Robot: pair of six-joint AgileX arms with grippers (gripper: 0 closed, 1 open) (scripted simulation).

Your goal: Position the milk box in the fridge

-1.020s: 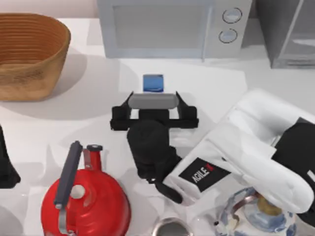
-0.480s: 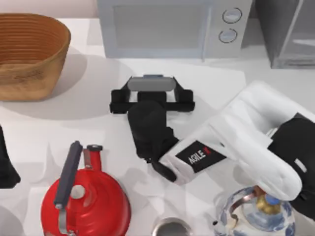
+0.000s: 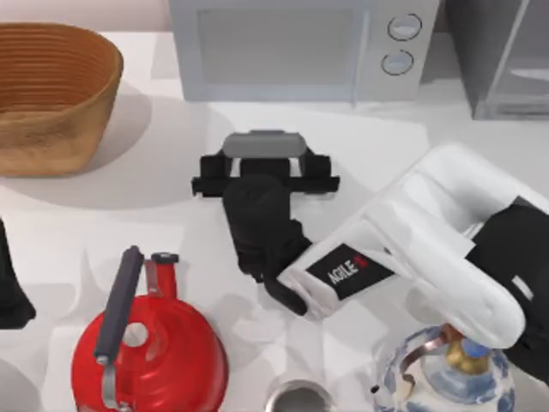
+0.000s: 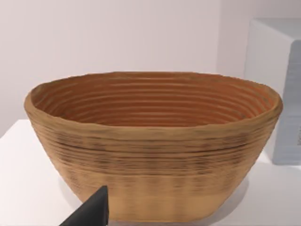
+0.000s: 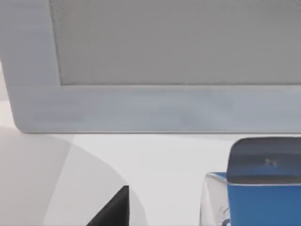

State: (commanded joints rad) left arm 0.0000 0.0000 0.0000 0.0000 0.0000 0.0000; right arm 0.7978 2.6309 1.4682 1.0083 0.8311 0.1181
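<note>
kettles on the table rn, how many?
2. The red kettle stands near the front edge, left of centre; the blue-and-white patterned kettle is at the front right, partly under the right arm. More could be hidden.

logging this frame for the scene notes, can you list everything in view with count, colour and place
milk box: 1, blue top, in front of the microwave, under the right gripper's head
microwave: 1, light grey with two round knobs, back centre
fridge: 1, dark grey with a light grey framed door, back right
basket: 1, woven brown, back left
red kettle: 1, red with a dark handle, front left
patterned kettle: 1, white and blue, front right, under the right arm
metal rim: 1, silver, front edge, centre
table: 1, white
left arm: black, parked at the left edge
right gripper: black, over the milk box at the table's centre
</note>
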